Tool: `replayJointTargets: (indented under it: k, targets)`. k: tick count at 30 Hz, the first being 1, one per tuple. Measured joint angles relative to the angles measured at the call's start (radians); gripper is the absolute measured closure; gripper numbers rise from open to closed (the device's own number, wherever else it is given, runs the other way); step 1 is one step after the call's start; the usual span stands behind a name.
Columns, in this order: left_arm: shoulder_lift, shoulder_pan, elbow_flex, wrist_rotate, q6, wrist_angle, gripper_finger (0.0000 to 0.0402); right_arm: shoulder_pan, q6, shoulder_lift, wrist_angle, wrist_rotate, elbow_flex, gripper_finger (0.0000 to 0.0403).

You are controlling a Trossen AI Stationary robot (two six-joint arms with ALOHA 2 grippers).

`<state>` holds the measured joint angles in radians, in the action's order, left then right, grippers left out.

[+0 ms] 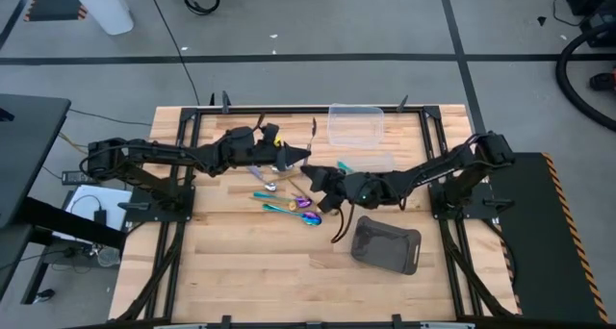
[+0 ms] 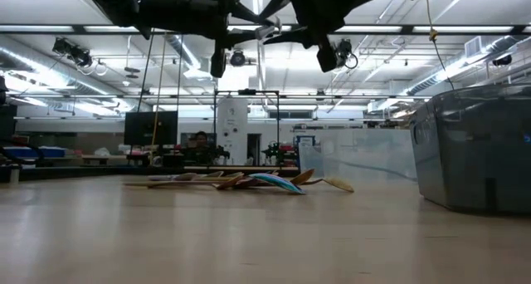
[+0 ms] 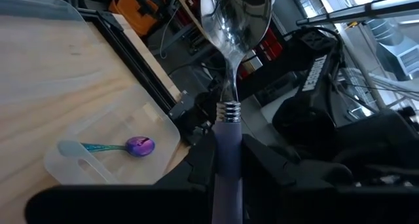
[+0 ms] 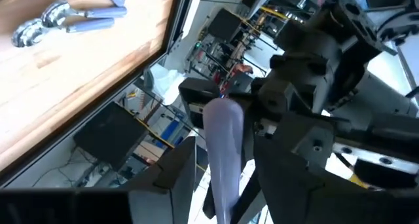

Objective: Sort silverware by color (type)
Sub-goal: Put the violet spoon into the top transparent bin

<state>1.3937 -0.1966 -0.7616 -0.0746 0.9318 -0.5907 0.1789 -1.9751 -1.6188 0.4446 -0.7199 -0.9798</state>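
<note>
Both grippers hang high over the table's middle, facing each other, the left shut on a lilac-handled spoon, the right part open around the end of its handle. My left gripper (image 1: 293, 158) (image 3: 228, 160) has a spoon (image 3: 230, 60) whose silver bowl points away past the fingers. From my right gripper (image 1: 319, 180) (image 4: 222, 165) a lilac handle (image 4: 224, 139) sticks out. Loose silverware (image 1: 289, 200) lies flat on the wood below: lilac, iridescent and gold pieces. An iridescent spoon (image 3: 111, 147) lies in a clear tub (image 3: 72, 168). My left gripper pinches the spoon's lilac handle (image 3: 228, 135) just behind the ribbed collar, between its two fingers. The spoon runs along the fingers, bowl outward, lifted clear. My right gripper has that same lilac handle between its part-open fingers; the rounded free end (image 4: 222, 112) juts outward, lifted clear.
A second clear tub (image 1: 356, 124) stands toward the far edge. A dark grey tray (image 1: 386, 244) sits nearer the near right. Three lilac-handled pieces (image 4: 72, 21) lie on the wood. Bare wood stretches along the near side.
</note>
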Motion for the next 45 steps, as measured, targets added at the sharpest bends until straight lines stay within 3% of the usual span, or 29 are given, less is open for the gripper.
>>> replayJointTargets:
  k: [5,13,19,34,45]
  targets:
    - [0.000,0.005,0.000,0.000,0.000,-0.001,0.0337,-0.021,-0.015,0.000,0.011,0.070,0.000,0.0264]
    - [0.000,0.003,0.000,0.000,-0.001,0.002,0.0337,-0.022,-0.011,0.000,0.010,0.093,0.000,0.0321]
    - [0.000,0.003,0.000,-0.001,-0.030,0.007,0.0334,-0.022,0.002,0.000,0.009,0.094,0.000,0.0322]
    - [0.000,-0.037,0.000,-0.046,-0.196,0.041,0.0205,-0.007,0.095,0.001,-0.009,0.053,0.000,0.0315]
    - [-0.094,-0.109,-0.001,-0.103,-0.413,0.127,0.0186,0.014,0.275,0.001,-0.091,-0.091,0.000,0.0314]
